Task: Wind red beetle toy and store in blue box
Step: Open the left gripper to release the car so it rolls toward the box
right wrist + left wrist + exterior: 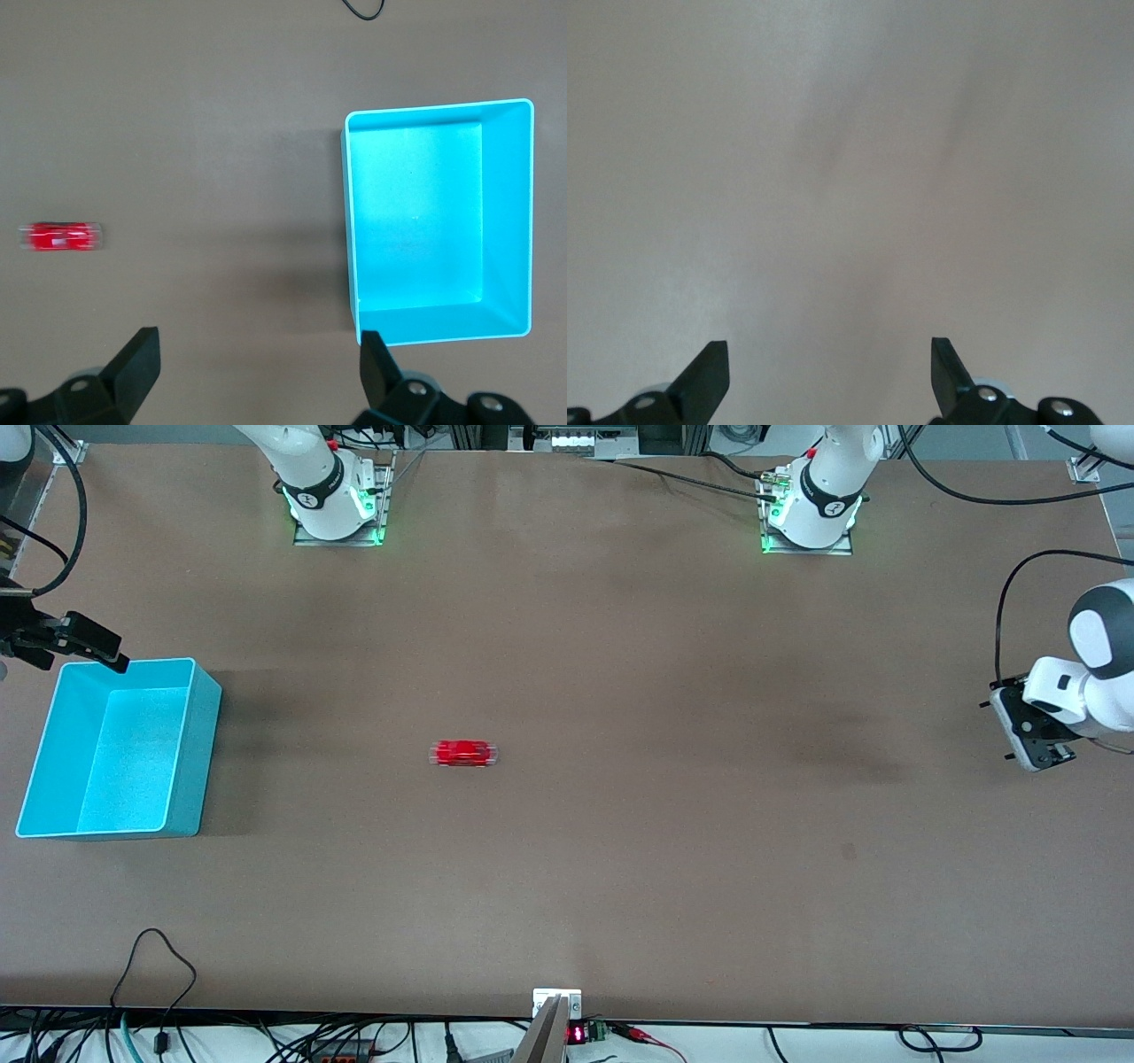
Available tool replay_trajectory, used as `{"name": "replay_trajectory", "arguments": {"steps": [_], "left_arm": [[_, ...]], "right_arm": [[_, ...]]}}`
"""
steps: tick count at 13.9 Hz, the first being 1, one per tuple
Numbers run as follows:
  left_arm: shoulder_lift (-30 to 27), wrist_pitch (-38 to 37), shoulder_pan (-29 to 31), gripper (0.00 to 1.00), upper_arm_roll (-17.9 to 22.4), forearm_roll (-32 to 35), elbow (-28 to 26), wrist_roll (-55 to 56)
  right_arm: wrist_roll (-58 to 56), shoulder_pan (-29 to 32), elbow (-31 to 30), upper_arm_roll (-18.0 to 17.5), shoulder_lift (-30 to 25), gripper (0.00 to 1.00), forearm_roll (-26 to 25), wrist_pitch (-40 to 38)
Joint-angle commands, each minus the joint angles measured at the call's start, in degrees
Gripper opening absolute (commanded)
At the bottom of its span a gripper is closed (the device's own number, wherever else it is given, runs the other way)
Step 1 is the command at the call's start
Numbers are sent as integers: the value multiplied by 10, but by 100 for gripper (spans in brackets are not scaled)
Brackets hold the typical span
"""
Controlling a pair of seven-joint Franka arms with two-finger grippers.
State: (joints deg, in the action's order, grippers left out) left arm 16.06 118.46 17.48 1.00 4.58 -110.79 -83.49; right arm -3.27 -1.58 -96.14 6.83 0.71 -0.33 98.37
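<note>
The red beetle toy (463,753) rolls on its own near the middle of the brown table; the right wrist view shows it too (60,237). The blue box (202,753) stands with nothing in it at the right arm's end of the table, its rim (347,221) well apart from the toy. My right gripper (106,654) hangs open and empty above the box's corner that is farthest from the front camera (257,341). My left gripper (1019,731) hovers open over bare table at the left arm's end, holding nothing (830,350).
Two other arms' bases (337,505) (811,514) are bolted along the table edge farthest from the front camera. A black cable loop (155,957) lies on the table near the front edge. A metal bracket (556,1005) sits at the middle of that edge.
</note>
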Motion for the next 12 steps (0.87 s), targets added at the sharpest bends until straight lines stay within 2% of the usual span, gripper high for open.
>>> {"name": "replay_trajectory", "arguments": {"steps": [1,4,10,12], "left_arm": [[-46,-42,6,100,3,8,-3,25],[-51,-112,25,100,3,5,42,27],[-51,-259,30,100,-5,3,183,81],[-51,-290,29,100,-27,3,206,115]], "right_arm": [[-3,2,9,-2,3,100,-5,-1],[-3,2,8,-2,3,100,-5,-1],[-3,2,9,-2,3,100,-6,-1],[-3,2,9,-2,3,100,-6,-1]]}}
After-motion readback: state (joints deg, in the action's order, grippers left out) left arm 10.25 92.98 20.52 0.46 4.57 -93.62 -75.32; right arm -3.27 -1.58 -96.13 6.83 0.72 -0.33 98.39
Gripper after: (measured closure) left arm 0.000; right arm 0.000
